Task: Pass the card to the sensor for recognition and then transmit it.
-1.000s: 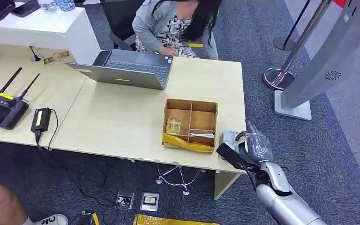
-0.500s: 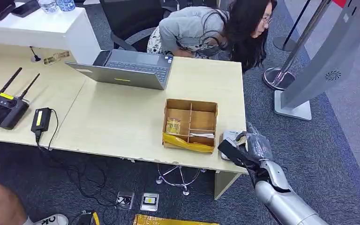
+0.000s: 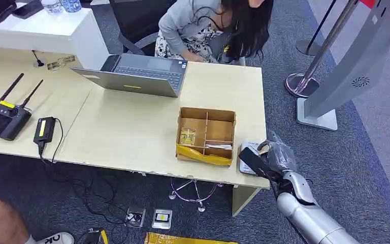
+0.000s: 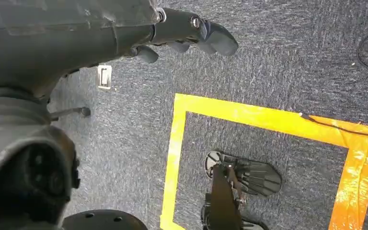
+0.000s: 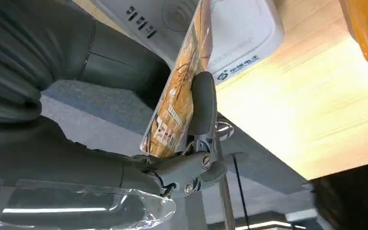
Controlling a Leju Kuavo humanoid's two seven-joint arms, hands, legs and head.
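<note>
The pale wooden table (image 3: 132,132) carries a laptop (image 3: 137,74), divided box (image 3: 206,135) and white sensor (image 3: 249,151).

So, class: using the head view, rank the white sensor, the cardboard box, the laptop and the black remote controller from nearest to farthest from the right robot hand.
1. White sensor, directly under the right robot hand at the table corner.
2. Cardboard box, just beside the sensor.
3. Laptop, at the table's far edge.
4. Black remote controller, on the far left table.
</note>
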